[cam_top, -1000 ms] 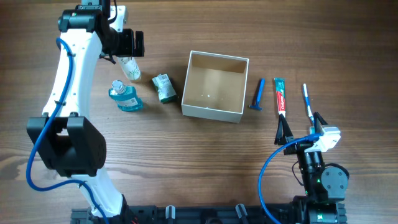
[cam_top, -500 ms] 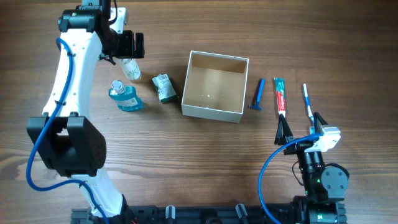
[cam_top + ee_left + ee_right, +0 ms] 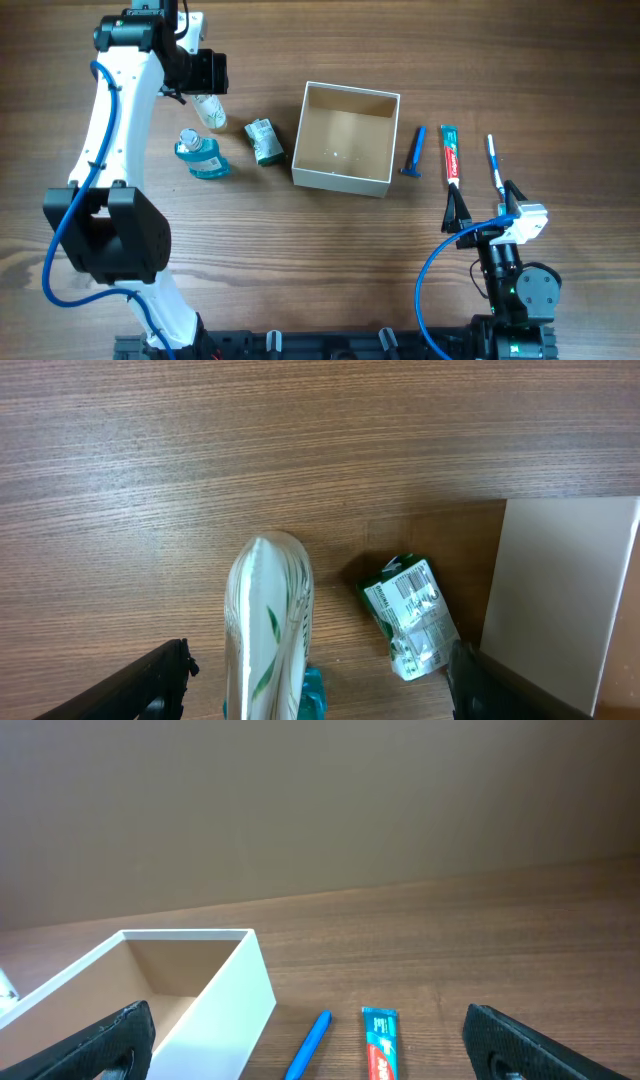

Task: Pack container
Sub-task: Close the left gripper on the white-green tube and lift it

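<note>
The container [image 3: 345, 179], a white-walled box with a tan inside, stands mid-table; its wall [image 3: 560, 590] shows at the right of the left wrist view, and its open top [image 3: 215, 990] in the right wrist view. My left gripper [image 3: 205, 72] hovers open at the back left, straddling a clear tube with green leaf print [image 3: 210, 110] [image 3: 268, 620] without touching it. Its fingers [image 3: 140, 685] stand well apart from the tube on both sides. My right gripper [image 3: 487, 205] [image 3: 320, 1060] is open and holds nothing, at the front right.
A blue mouthwash bottle [image 3: 203, 155] [image 3: 312, 690] and a green packet [image 3: 264, 140] [image 3: 410, 615] lie left of the box. Right of it lie a blue razor [image 3: 413, 150] [image 3: 310, 1045], a toothpaste tube [image 3: 452, 153] [image 3: 380, 1040] and a toothbrush [image 3: 495, 165].
The left gripper's jaws have narrowed slightly around the clear tube. The right arm and the objects have not moved.
</note>
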